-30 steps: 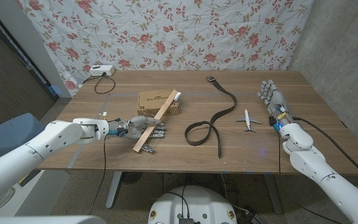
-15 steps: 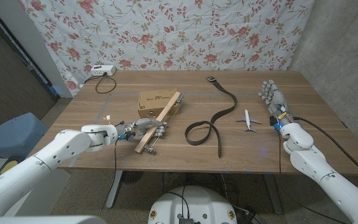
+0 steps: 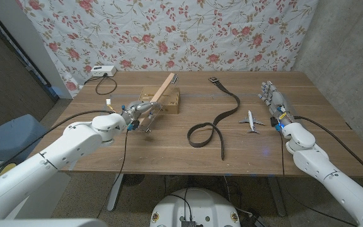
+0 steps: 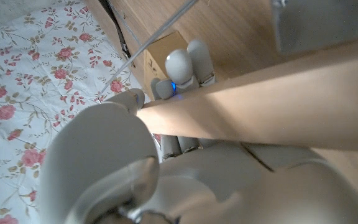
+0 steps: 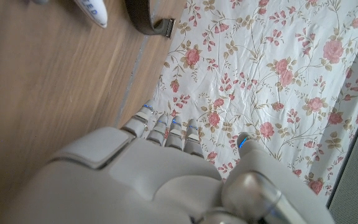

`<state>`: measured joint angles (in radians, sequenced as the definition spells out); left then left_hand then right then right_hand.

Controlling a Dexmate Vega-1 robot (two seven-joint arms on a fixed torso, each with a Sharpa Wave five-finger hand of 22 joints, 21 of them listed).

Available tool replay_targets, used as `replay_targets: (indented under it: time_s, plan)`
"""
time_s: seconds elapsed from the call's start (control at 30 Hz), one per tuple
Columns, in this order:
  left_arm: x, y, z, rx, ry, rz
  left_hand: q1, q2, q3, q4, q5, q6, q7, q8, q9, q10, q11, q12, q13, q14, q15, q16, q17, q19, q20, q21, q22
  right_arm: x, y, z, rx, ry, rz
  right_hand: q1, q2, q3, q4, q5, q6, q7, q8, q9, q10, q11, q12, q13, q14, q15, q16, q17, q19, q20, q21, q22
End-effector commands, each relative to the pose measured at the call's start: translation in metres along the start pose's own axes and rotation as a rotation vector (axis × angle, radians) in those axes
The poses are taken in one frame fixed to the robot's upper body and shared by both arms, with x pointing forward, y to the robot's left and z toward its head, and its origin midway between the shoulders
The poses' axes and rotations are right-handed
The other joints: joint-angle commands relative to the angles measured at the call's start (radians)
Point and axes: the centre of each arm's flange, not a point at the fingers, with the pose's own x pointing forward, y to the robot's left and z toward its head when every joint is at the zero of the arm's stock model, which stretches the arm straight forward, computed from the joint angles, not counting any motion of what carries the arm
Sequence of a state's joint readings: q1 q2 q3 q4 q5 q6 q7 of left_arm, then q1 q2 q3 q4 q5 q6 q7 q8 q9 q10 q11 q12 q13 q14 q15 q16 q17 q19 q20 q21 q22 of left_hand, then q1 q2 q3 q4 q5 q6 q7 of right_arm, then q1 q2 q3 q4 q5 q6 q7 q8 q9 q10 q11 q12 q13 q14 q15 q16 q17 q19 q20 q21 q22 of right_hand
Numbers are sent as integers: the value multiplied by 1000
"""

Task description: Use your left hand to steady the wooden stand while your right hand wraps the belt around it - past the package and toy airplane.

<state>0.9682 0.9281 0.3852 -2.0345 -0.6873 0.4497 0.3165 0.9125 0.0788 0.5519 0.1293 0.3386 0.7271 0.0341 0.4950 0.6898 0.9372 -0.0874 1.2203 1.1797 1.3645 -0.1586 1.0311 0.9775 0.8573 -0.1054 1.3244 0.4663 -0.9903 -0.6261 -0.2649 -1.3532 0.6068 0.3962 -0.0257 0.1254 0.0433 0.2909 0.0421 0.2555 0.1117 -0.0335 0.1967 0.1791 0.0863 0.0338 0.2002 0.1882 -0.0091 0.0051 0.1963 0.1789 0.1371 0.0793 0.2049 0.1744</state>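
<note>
My left hand (image 3: 137, 115) grips the wooden stand (image 3: 161, 93), a pale slat that slants up and away from the hand over the cardboard package (image 3: 169, 103). In the left wrist view the stand (image 4: 260, 106) crosses my left hand (image 4: 185, 168), with the fingers (image 4: 180, 67) curled around it and the package (image 4: 166, 48) beyond. The dark belt (image 3: 214, 124) lies curled in the middle of the table, its buckle end far back. The toy airplane (image 3: 251, 120) sits to the right of it. My right hand (image 3: 273, 101) stands beside the airplane, fingers apart, holding nothing.
A white power strip (image 3: 103, 70) with a cable lies at the table's far left. A floral cloth (image 3: 188, 31) hangs behind the table. The right wrist view shows my right hand (image 5: 142, 180), the airplane's nose (image 5: 93, 10) and a belt end (image 5: 149, 21).
My left hand has lifted the wooden stand off the table and carried it back toward the package, tilting it steeper. The right hand, belt and airplane have stayed put.
</note>
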Motion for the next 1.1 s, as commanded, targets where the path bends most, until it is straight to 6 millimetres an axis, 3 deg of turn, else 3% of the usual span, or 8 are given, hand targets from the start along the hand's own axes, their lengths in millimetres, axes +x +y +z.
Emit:
replay_targets:
  time_s: [0.03, 0.17, 0.27, 0.5, 0.77, 1.1]
  plan:
    - [2, 0, 64, 295, -105, 43, -74, 50, 61, 42, 20, 29, 9, 35, 42, 40, -45, 144, 68, 41, -42, 19, 8, 6, -53, 15, 6, -6, 5, 10, -133, 19, 40, 82, 12, 32, -62, 7, 45, 4, 15, 6, 35, 6, 12, 4, 35, 6, 9, 3, 18, -6, 4, 5]
    - [3, -1, 82, 398, -107, 12, -80, 44, 65, 37, 30, 35, 10, 56, 64, 33, -44, 174, 67, 38, -42, 25, 9, 4, -52, 21, 4, -12, 7, 17, -203, 32, 66, 133, 13, 49, -105, 0, 77, 12, 21, 6, 64, 8, 17, 6, 79, 37, 19, 5, 37, -4, 9, 6]
    - [3, -1, 93, 448, -114, -4, -86, 42, 68, 37, 37, 31, 12, 67, 78, 24, -45, 196, 67, 39, -42, 32, 12, 2, -53, 25, 0, -16, 10, 23, -257, 53, 106, 155, 8, 52, -127, -7, 98, 11, 23, 7, 78, 12, 19, 7, 121, 56, 31, 8, 49, 33, 13, 8]
    - [4, -1, 116, 574, -125, -39, -99, 36, 72, 37, 50, 32, 6, 73, 74, 4, -47, 236, 66, 39, -40, 34, 4, -8, -52, 35, 0, -24, 19, 39, -386, 96, 191, 205, 41, 79, -157, -20, 103, 8, 17, 8, 110, 26, 25, 10, 160, 57, 43, 14, 55, 50, 14, 11]
    - [1, -6, 138, 695, -141, -80, -115, 23, 74, 38, 66, 28, -3, 83, 79, -19, -47, 280, 66, 35, -36, 42, 1, -26, -43, 42, -4, -38, 35, 62, -530, 109, 277, 214, 40, 79, -165, -30, 109, 10, 16, 8, 121, 27, 26, 11, 175, 57, 48, 18, 65, 56, 18, 11]
    - [-11, -14, 160, 805, -167, -95, -135, 5, 78, 39, 92, 26, -12, 93, 77, -43, -47, 327, 65, 35, -33, 51, -7, -42, -34, 52, -3, -55, 60, 90, -708, 97, 378, 198, 16, 62, -165, -41, 108, 11, 12, 8, 126, 29, 25, 12, 174, 53, 47, 23, 66, 60, 17, 12]
